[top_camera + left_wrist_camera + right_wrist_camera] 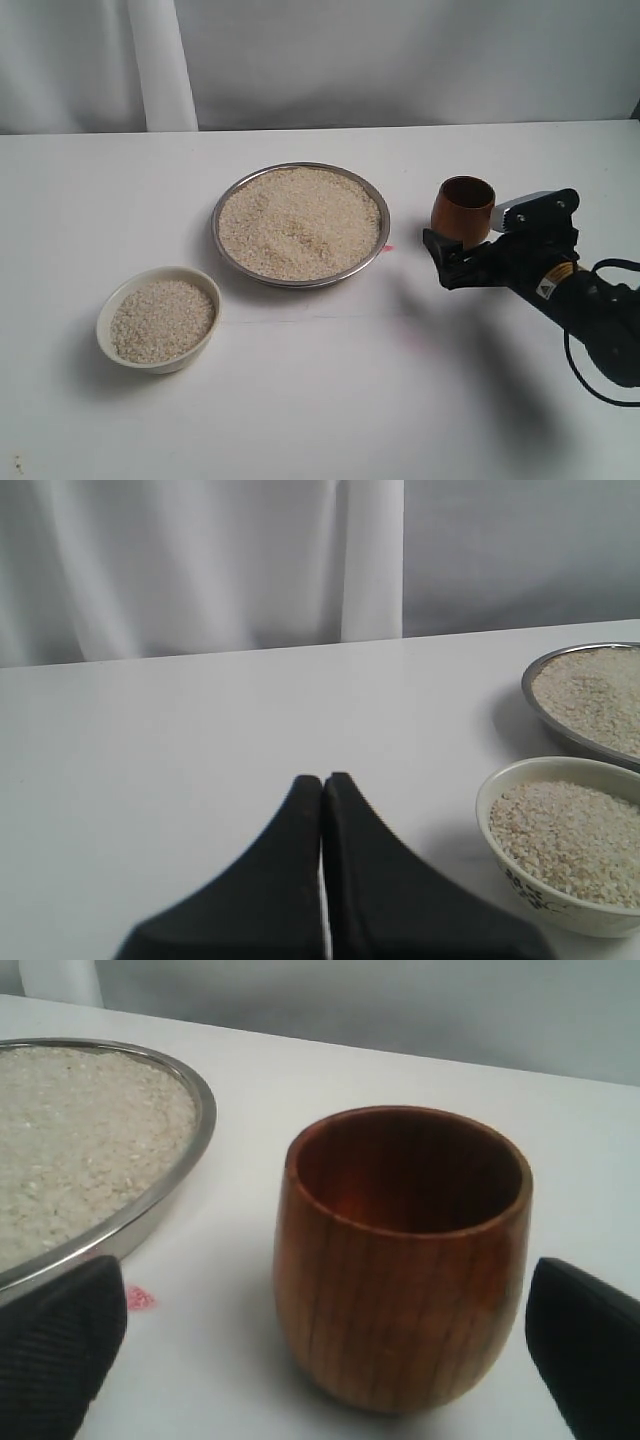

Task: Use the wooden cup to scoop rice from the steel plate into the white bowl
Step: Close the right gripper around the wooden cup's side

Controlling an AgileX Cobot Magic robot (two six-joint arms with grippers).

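A pale curtain [400, 60] is hanging behind a white table [320, 410], which is carrying everything. The steel plate [300, 285] is sitting near the middle, heaped with rice [300, 220]. The white bowl [160, 362] is resting toward the front left, apart from the plate and already holding some rice.

The wooden cup [463, 205] is standing upright to the right of the plate, near it but not touching, with its mouth facing up and its long axis running vertical. The right pincer [465, 235] is reaching in low from the right side and spreading wide, its two fingers flanking the cup. The coming grasp is hinging on this: the cup is lying straight ahead between the fingers, so a level closing across its belly is looking like the likely move. The right arm is clearly the nearer one.

The right wrist view is showing what the exterior view is hiding: clear table on both sides between the cup's wall and the black fingers [60, 1350], so nothing is gripping yet, and the cup's dark inside is looking empty. A small pink mark [140, 1298] is lying between cup and plate.

The left pincer [322, 790], missing from the exterior view, is appearing in its own camera with fingers pressed together, holding nothing, waiting beside the bowl.
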